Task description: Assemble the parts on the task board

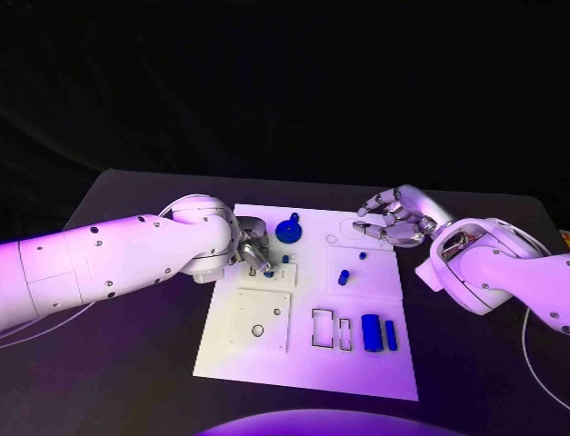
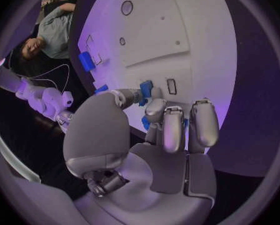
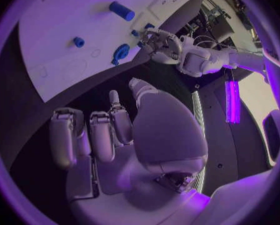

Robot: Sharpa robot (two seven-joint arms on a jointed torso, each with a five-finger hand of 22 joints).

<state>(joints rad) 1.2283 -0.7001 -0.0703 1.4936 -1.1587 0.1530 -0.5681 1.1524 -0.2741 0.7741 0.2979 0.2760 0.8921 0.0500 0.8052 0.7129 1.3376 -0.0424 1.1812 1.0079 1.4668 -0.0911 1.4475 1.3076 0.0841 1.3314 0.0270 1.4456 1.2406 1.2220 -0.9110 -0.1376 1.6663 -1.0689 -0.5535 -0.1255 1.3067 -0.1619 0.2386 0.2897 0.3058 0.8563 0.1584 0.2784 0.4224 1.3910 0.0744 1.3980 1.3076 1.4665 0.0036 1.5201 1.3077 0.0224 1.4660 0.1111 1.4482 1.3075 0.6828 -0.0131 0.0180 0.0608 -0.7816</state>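
Lying on the task board [image 1: 252,350], a small blue part [image 2: 146,88] is pinched by the left hand [image 1: 255,255] fingers; the right hand [image 1: 396,218], fingers curled emptily, is held over the board's far edge.

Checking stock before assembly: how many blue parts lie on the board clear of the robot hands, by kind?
Round disc: 1
Short pegs: 3
Long bars: 2
Total: 6
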